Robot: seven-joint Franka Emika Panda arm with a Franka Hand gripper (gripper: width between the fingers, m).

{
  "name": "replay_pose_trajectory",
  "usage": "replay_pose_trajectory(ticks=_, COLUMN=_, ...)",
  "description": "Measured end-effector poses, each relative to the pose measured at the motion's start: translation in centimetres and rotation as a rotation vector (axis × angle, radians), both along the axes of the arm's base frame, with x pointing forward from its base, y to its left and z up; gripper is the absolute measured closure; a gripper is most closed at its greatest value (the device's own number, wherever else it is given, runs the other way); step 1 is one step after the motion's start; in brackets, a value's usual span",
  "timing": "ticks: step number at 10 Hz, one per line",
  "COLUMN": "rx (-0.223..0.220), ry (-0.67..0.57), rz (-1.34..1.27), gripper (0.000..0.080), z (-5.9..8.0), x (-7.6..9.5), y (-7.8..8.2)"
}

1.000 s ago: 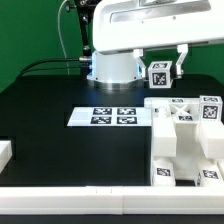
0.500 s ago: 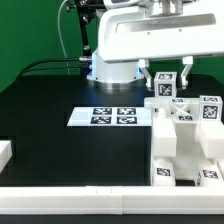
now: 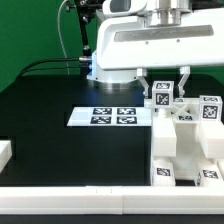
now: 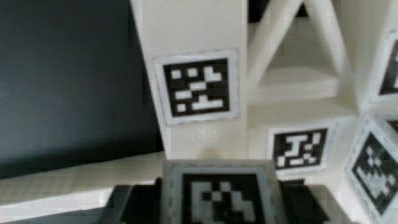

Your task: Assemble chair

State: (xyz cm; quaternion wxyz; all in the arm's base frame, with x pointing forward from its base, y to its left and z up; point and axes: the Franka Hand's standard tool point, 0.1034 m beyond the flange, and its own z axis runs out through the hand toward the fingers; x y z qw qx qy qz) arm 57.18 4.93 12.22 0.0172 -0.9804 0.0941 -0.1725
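Note:
In the exterior view my gripper [image 3: 164, 90] hangs at the right, shut on a small white chair piece [image 3: 162, 97] that carries a black-and-white tag. The piece hovers just above the back edge of the partly built white chair [image 3: 186, 142], whose blocky parts bear several tags. Seen from the wrist, the held piece [image 4: 221, 196] sits between the dark fingers [image 4: 143, 202]. Below it lie the chair's white bars, one with a tag [image 4: 196, 87]. Whether the piece touches the chair is hidden.
The marker board [image 3: 112, 116] lies flat on the black table at mid-scene, just on the exterior view's left of the chair. A white block [image 3: 5, 153] sits at the left edge. The arm's white base [image 3: 115, 62] stands behind, with cables beside it.
My gripper has come down and slightly toward the exterior view's right with the tagged piece still in it, from above the chair to just over its back edge.

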Motion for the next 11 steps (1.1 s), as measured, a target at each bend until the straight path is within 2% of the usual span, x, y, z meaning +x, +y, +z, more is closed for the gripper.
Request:
replay_pose_trajectory(ticks=5, rx=-0.012, ry=-0.023, rz=0.015, gripper=0.052, z=-0.5, x=0.5, y=-0.3)
replay_pose_trajectory(ticks=7, rx=-0.014, ry=-0.018, rz=0.018, gripper=0.052, z=-1.0, x=0.3, y=0.1)
replay_pose_trajectory(ticks=11, rx=-0.02, ry=-0.034, rz=0.025, gripper=0.052, z=-1.1, x=0.6, y=0.0)
